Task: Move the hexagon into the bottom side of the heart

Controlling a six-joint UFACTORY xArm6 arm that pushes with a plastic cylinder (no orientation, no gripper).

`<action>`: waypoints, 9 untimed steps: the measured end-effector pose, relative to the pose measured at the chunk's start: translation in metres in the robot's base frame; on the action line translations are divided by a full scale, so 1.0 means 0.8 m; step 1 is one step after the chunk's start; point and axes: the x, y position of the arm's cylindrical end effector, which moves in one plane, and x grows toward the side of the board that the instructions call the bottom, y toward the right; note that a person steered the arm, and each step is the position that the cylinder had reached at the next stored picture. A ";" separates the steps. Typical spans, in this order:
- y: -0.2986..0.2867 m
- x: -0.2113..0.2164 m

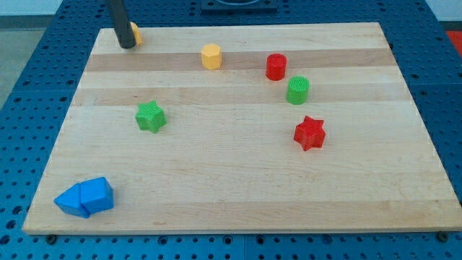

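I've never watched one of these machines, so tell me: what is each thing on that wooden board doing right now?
my tip: at the view's top left, touching the partly hidden yellow block
yellow block: behind the rod, shape unclear
yellow hexagon: upright, alone
red cylinder: upright
green cylinder: upright, beside the red one
green star: flat, alone
red star: flat, alone
blue blocks: two touching, shapes unclear

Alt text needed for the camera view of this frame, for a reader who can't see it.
My tip rests at the wooden board's top-left corner, against a partly hidden yellow block. A yellow hexagon, red cylinder, green cylinder, red star and green star lie scattered; blue blocks sit bottom-left.
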 end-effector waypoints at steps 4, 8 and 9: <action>0.243 0.128; 0.262 0.080; 0.237 0.080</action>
